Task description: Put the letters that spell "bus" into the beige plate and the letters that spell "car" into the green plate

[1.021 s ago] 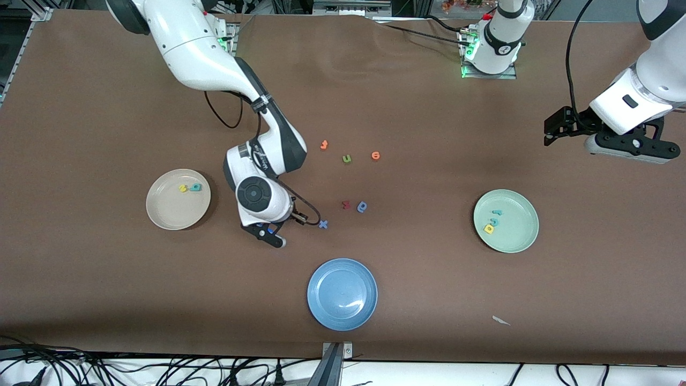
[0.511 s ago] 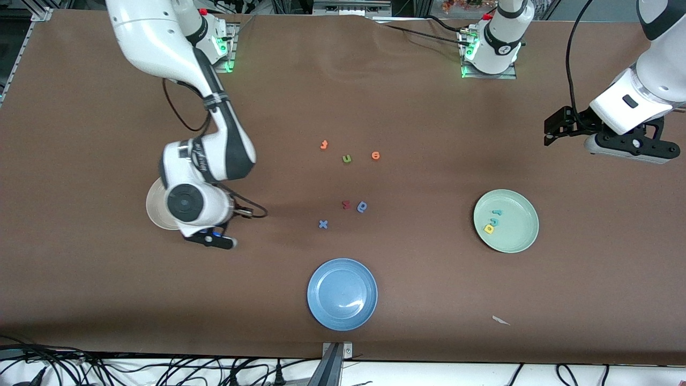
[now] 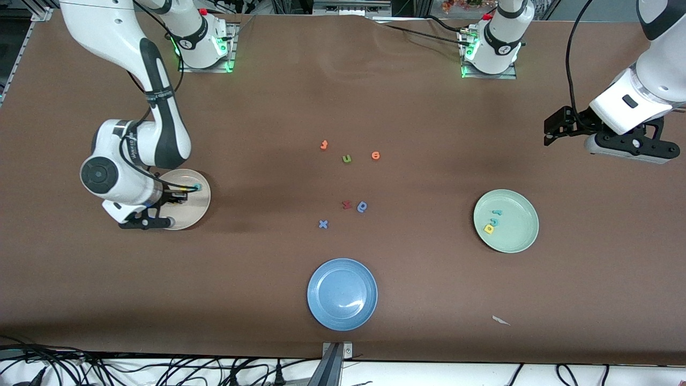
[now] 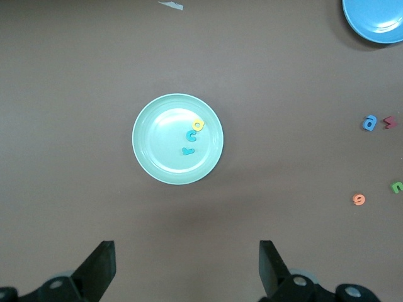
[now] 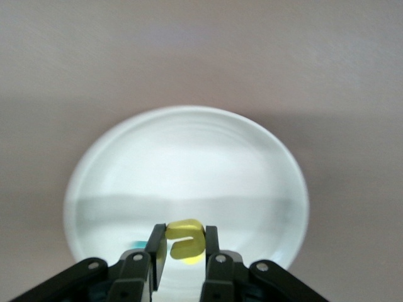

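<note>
My right gripper (image 3: pixel 179 195) hangs over the beige plate (image 3: pixel 195 212), shut on the yellow "u" (image 5: pixel 184 239), which sits pinched between its fingertips above the beige plate (image 5: pixel 189 157). The teal "b" (image 3: pixel 197 187) lies in that plate beside the gripper; the hand hides the yellow "s". The green plate (image 3: pixel 517 238) toward the left arm's end holds the teal "r" (image 3: pixel 496 213), teal "c" (image 3: pixel 494 221) and yellow "a" (image 3: pixel 489 229). My left gripper (image 3: pixel 557 128) waits open, high above the table, looking down on the green plate (image 4: pixel 151 157).
A blue plate (image 3: pixel 342 294) sits near the front edge. Loose letters lie mid-table: two orange ones (image 3: pixel 323 145) (image 3: pixel 375 155), a green "u" (image 3: pixel 347 158), a red one (image 3: pixel 346 204), a blue rounded one (image 3: pixel 362 207), a blue "x" (image 3: pixel 323 224). A white scrap (image 3: pixel 501 320) lies near the front.
My right arm has swung from beside the blue "x" toward its own end of the table and now stands over the beige plate. The left arm has not moved.
</note>
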`<control>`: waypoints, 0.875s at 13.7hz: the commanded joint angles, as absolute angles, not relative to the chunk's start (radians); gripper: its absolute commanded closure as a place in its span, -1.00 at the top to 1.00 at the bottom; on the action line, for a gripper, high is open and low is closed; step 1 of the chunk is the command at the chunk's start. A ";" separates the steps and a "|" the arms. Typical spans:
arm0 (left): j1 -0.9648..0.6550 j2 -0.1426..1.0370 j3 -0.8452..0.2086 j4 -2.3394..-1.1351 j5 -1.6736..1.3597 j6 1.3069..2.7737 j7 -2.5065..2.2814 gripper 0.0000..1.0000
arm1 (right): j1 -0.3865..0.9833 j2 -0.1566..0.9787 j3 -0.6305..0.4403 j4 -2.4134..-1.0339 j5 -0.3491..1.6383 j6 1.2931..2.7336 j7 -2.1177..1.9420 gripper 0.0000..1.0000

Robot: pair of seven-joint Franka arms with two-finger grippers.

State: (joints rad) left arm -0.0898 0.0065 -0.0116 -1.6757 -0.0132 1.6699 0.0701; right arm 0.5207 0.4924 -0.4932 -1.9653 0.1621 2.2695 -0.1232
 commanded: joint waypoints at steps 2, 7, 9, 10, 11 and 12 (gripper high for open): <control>-0.098 -0.002 -0.015 -1.675 0.011 1.660 0.063 1.00 | 0.535 0.410 -0.499 -2.111 0.173 2.341 -0.172 -0.61; -0.098 -0.003 -0.015 -1.674 0.011 1.657 0.064 1.00 | 0.532 0.403 -0.502 -2.111 0.184 2.324 -0.149 1.00; -0.107 -0.002 -0.021 -1.672 0.012 1.654 0.058 1.00 | 0.532 0.406 -0.502 -2.063 0.186 2.268 -0.143 1.00; -0.107 -0.002 -0.025 -1.672 0.012 1.654 0.058 1.00 | 0.534 0.410 -0.502 -2.037 0.186 2.251 -0.129 1.00; -0.106 -0.002 -0.025 -1.672 0.012 1.654 0.060 1.00 | 0.537 0.411 -0.499 -2.016 0.186 2.229 -0.100 1.00; -0.103 -0.002 -0.023 -1.672 0.012 1.654 0.061 1.00 | 0.538 0.413 -0.494 -1.991 0.186 2.206 -0.075 1.00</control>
State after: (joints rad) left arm -0.0974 0.0065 -0.0245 -1.6757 -0.0132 1.6685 0.0701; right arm 0.5296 0.4253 -0.4970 -2.0332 0.1668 2.2624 -0.1156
